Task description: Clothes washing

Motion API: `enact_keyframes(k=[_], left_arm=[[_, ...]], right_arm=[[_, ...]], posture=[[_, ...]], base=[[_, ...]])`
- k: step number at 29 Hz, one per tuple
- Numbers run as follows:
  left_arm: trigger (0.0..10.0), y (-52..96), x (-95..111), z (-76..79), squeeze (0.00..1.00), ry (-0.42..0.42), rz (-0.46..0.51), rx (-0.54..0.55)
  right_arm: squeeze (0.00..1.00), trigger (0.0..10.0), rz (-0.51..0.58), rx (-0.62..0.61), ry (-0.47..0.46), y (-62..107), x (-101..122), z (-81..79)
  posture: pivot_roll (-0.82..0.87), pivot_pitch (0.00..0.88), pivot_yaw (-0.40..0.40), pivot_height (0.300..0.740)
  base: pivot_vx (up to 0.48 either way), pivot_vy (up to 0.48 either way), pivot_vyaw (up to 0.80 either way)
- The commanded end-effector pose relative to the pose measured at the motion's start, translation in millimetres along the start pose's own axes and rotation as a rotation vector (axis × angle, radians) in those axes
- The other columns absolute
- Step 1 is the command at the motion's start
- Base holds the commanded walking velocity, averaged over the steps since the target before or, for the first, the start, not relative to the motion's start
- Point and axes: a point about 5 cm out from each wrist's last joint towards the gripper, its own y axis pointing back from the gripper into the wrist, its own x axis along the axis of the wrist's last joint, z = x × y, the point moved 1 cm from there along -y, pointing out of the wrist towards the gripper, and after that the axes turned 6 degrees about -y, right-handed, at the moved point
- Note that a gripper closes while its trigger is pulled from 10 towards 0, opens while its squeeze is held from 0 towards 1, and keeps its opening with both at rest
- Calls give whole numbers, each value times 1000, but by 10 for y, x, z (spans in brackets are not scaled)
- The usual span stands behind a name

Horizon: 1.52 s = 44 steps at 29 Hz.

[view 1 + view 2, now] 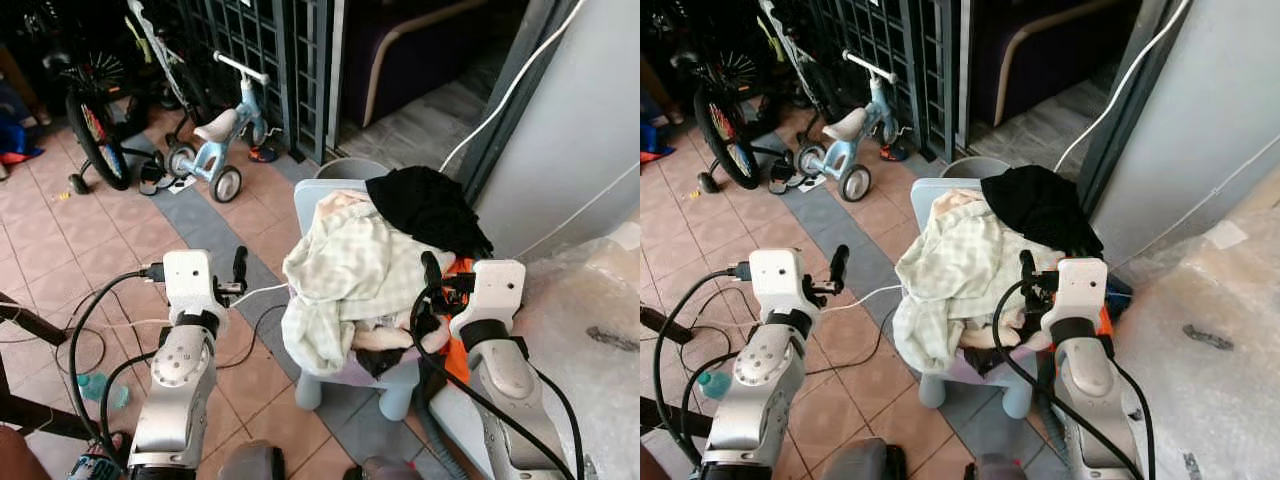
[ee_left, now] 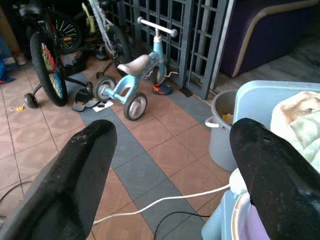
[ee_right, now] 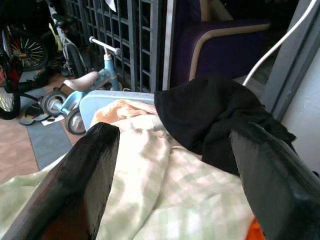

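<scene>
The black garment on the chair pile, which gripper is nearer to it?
Right. The right gripper is at the pile's edge, just below the black garment. The left gripper hangs over the floor tiles, left of the chair.

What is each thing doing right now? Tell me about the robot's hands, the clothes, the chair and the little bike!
Left hand: open, holding nothing, left of the chair.
Right hand: open, holding nothing, at the clothes pile.
Checked cloth: crumpled, draped over the chair's front.
Black garment: bunched on top at the back.
Chair: upright, heaped with clothes.
Bike: standing upright on the tiles.
Bucket: upright behind the chair.
</scene>
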Motion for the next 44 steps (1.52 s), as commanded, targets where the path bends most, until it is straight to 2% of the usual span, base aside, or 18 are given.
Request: enact_keyframes(k=[1, 5, 7, 11, 15, 21, 29, 36, 44], left_arm=[[10000, -6, 2, 31, 0, 0, -4, -3], [10000, -4, -15, 28, 0, 1, -14, -3], [10000, -4, -8, 30, 0, 1, -6, -4], [10000, -13, -10, 44, 0, 0, -7, -10], [10000, -18, -6, 56, 0, 2, -3, -22], [10000, -21, 1, 120, 0, -6, 3, -72], [10000, -18, -49, 208, 0, -76, -12, -159], [10000, -24, -30, 227, 0, -114, 14, -193], [10000, 6, 24, 205, 0, -146, 46, -208]], right_arm=[[0, 10000, -30, -12, 13, 30, -58, 70], [0, 10000, -49, -17, 4, 30, -90, 83], [0, 10000, -68, -34, 38, 23, -111, 101], [0, 10000, -65, -22, 47, 12, -111, 83], [0, 10000, -31, -96, 75, 4, -64, 175], [0, 10000, -32, -119, 76, -2, -65, 200], [0, 10000, -32, -174, 82, -2, -71, 288], [0, 10000, -30, -183, 82, -16, -81, 274], [0, 10000, -23, -196, 121, 97, -32, 336]], posture=[[-29, 99, 4, 740], [-28, 100, 2, 740], [-30, 102, 2, 740], [-28, 102, 2, 740], [-26, 102, 1, 740], [-28, 99, 3, 740], [-30, 92, 11, 740], [-46, 92, 30, 740], [-66, 118, 36, 740]], base=[[0, 0, 0], [0, 0, 0], [0, 0, 0], [0, 0, 0], [0, 0, 0], [0, 0, 0], [0, 0, 0], [0, 0, 0], [0, 0, 0]])
